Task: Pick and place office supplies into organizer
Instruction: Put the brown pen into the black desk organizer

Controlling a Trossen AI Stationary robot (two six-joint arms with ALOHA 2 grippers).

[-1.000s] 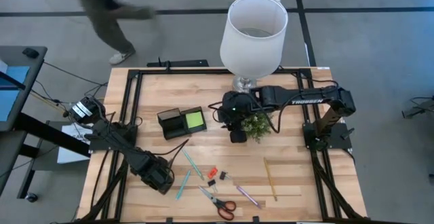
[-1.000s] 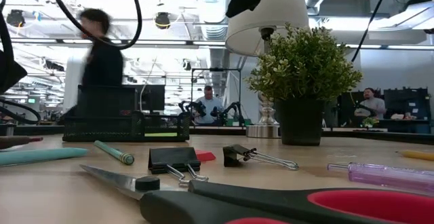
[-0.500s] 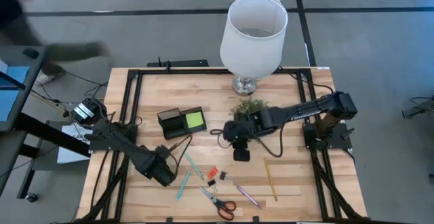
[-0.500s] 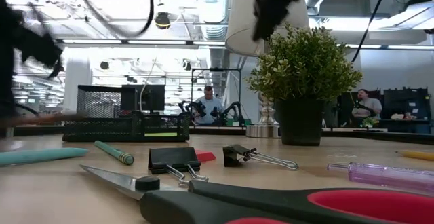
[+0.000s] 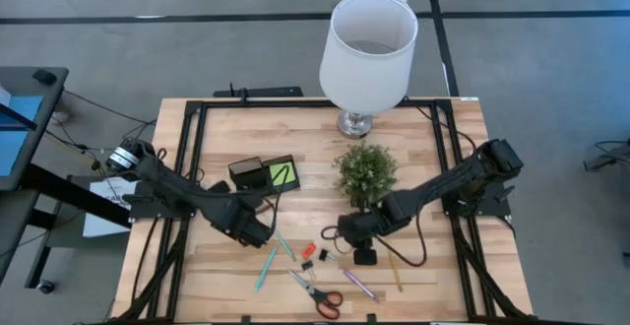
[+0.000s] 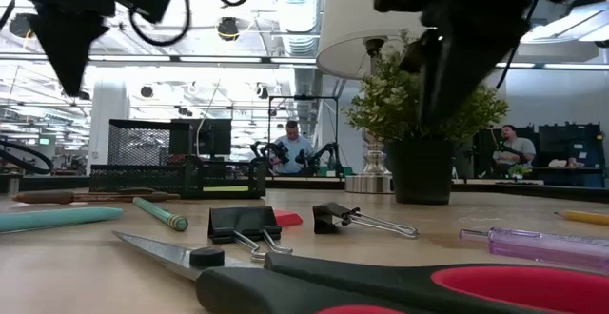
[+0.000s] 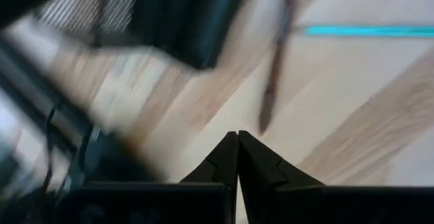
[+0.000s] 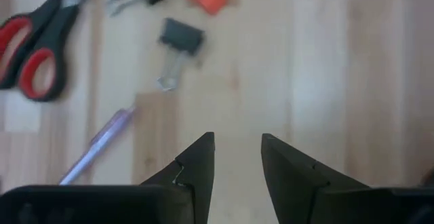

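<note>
Left gripper (image 5: 258, 236): dark two-finger pincer on the left arm, low over the wooden slatted table (image 5: 433, 148), just in front of the organizer; in the left wrist view its fingertips (image 7: 237, 142) are pressed together, with nothing between them.
Organizer (image 5: 264, 176): small black mesh rectangular desk organizer, left of table centre; its low tray holds the lime-green square sticky-note pad (image 5: 283, 174), with the left arm's black cable passing over the pad.
Teal pens (image 5: 267, 268): two slim teal pens lying near each other on the wood, just in front of the left gripper; one is seen lying flat in the low view (image 6: 159, 213).
Clips (image 5: 308, 253): small orange clip and black binder clips, close together between the two grippers.
Scissors (image 5: 317, 292): red-handled scissors with silvery blades, at the front edge, flat on the table.
Pink pen (image 5: 359, 286): translucent pink pen, just right of the scissors, lying at a slant.
Right gripper (image 5: 364, 256): dark pincer on the right arm, over the table beside the clips; the right wrist view shows its fingers (image 8: 196, 163) spread apart and empty.
Potted plant (image 5: 366, 172): small green leafy plant in a dark pot, behind the right gripper.
Yellow pencil (image 5: 393, 258): thin yellow pencil, right of the right gripper, flat on the wood.
Lamp (image 5: 368, 41): white-shaded lamp on a metal base, at the table's far edge.
</note>
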